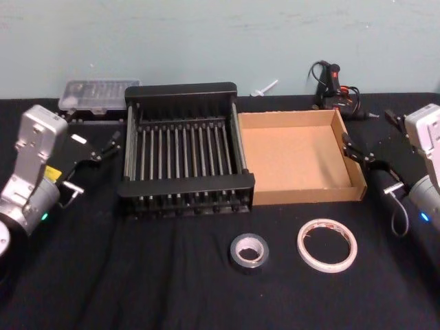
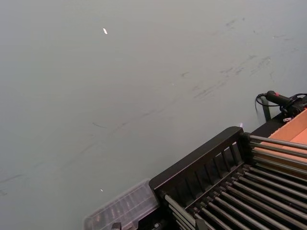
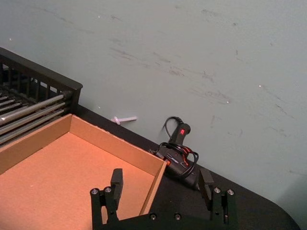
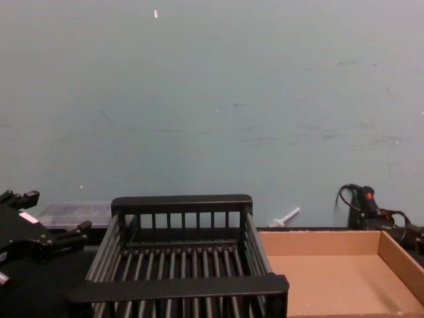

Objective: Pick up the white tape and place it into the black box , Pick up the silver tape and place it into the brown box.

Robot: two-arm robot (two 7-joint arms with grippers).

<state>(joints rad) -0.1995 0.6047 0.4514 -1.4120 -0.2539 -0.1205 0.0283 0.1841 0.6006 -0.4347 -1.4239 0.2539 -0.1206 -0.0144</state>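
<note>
Since both rolls lie flat near the front table edge, the white tape (image 1: 327,245) looks light and thin-walled, best pinched across its rim; the silver tape (image 1: 249,252), just left of it, looks stiffer. Right gripper (image 3: 160,184) hangs open and empty at the brown box's right edge; left gripper (image 1: 110,146) looks open beside the black box (image 1: 184,185).

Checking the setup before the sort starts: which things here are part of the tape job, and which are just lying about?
Job: white tape; silver tape; black box; brown box.
Lying about: clear plastic case; black corded tool with red switch; small white plastic piece.
</note>
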